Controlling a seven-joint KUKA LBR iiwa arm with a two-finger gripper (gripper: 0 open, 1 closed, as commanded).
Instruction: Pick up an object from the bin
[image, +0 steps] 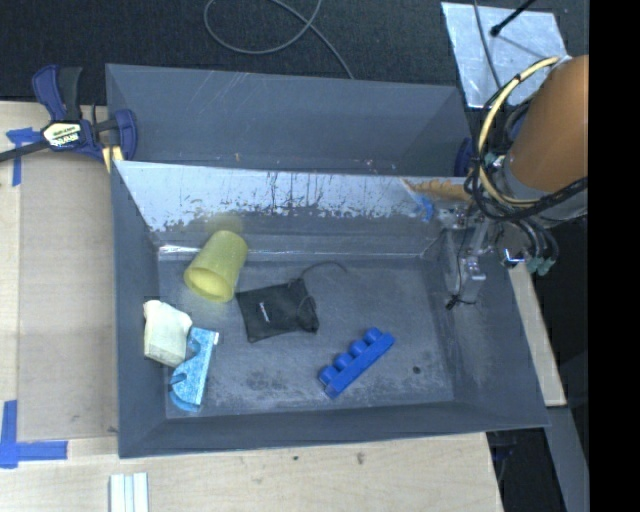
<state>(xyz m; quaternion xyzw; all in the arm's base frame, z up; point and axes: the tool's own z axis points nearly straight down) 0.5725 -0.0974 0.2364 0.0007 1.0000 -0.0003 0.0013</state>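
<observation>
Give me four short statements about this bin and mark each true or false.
1. The yellow cup lies on its side. True.
2. The gripper hangs over the black pouch. False: it is by the bin's wall on the view's right, well apart from the pouch.
3. The blue toothed block lies on the bin floor, nearer the front than the pouch. True.
4. The white crumpled lump sits beside the gripper. False: it lies at the view's left, next to a light-blue piece.
</observation>
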